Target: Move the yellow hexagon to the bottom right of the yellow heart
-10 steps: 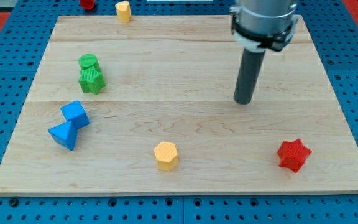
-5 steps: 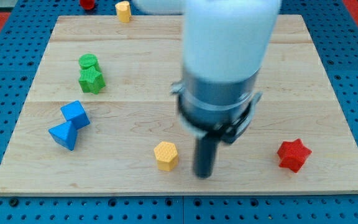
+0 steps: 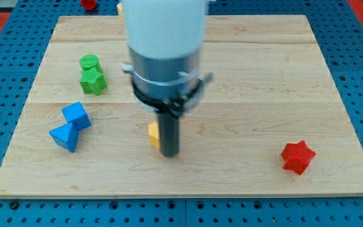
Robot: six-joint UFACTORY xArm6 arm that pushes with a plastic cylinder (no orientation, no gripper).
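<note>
My tip (image 3: 169, 153) is down on the board, low and left of centre. The yellow hexagon (image 3: 153, 134) sits right against the rod's left side, mostly hidden behind it; only a small yellow edge shows. The yellow heart (image 3: 119, 8) lies at the board's top edge and is almost fully covered by the arm's body; a sliver of yellow shows there.
A green cylinder (image 3: 89, 62) and a green star (image 3: 93, 80) touch at the left. A blue cube (image 3: 75, 115) and a blue triangle (image 3: 64, 136) touch below them. A red star (image 3: 296, 156) lies at the lower right. A red block (image 3: 89, 4) lies off the board's top edge.
My tip has swept from the right-centre down and then left across the board's lower part. The yellow hexagon has shifted up and a little left from its earlier spot.
</note>
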